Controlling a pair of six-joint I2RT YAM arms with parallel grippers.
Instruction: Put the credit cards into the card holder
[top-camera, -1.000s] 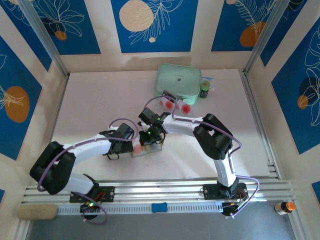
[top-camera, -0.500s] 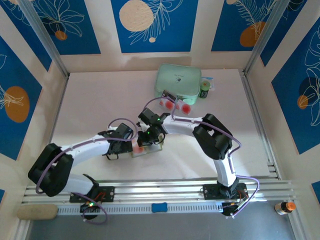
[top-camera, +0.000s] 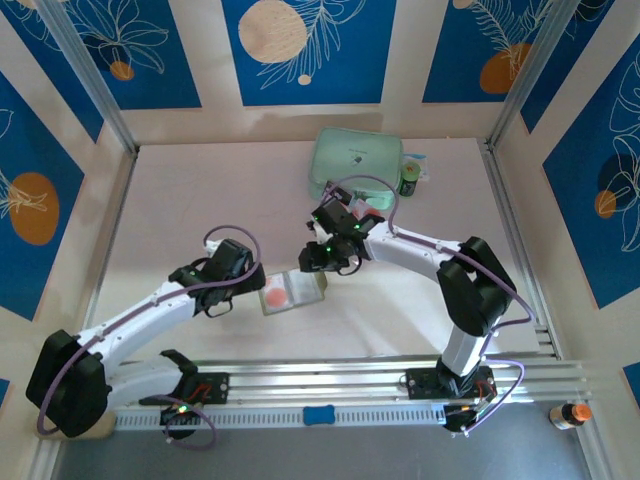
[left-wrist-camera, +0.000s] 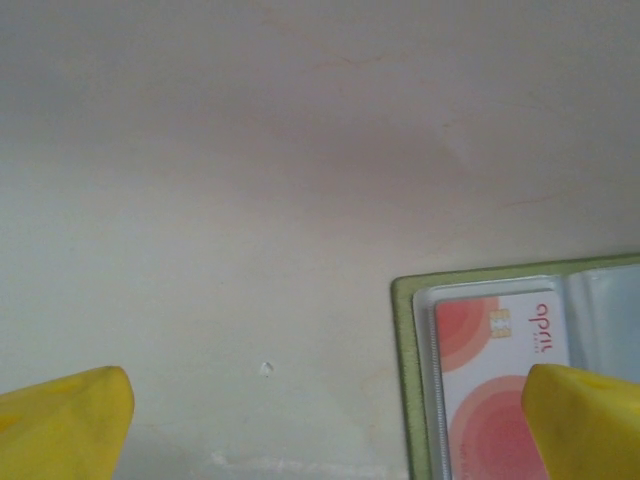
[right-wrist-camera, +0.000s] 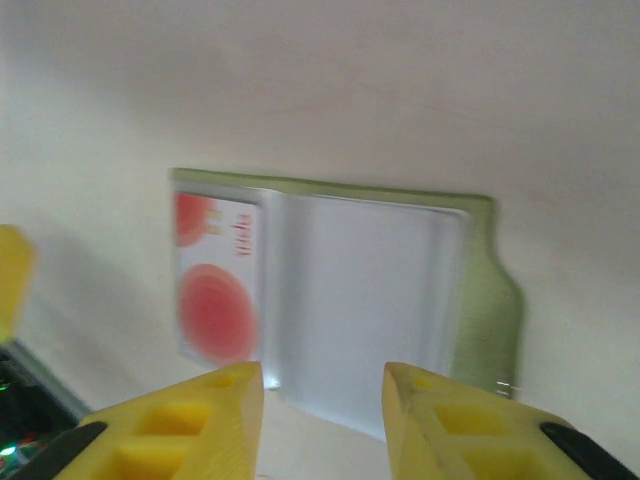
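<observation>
The olive-green card holder (top-camera: 300, 290) lies open on the table. A credit card (top-camera: 275, 295) with red circles sits in its left clear pocket (right-wrist-camera: 215, 290); the right pocket (right-wrist-camera: 360, 300) is bare. My right gripper (top-camera: 318, 265) hovers just behind the holder (right-wrist-camera: 480, 300), open, with nothing between its yellow fingers (right-wrist-camera: 190, 425). My left gripper (top-camera: 245, 282) is wide open at the holder's left edge, with table and part of the holder between its fingertips (left-wrist-camera: 60, 425). The holder's green corner (left-wrist-camera: 405, 340) and the card (left-wrist-camera: 500, 380) lie by its right fingertip.
A mint-green zip case (top-camera: 357, 160) sits at the back of the table, with a small dark bottle (top-camera: 410, 182) at its right. An aluminium rail (top-camera: 320, 378) runs along the near edge. Frame posts and walls close in both sides.
My right gripper has opened, let go of the card and pulled back up and to the right. The left gripper rose. The card now lies in the holder.
</observation>
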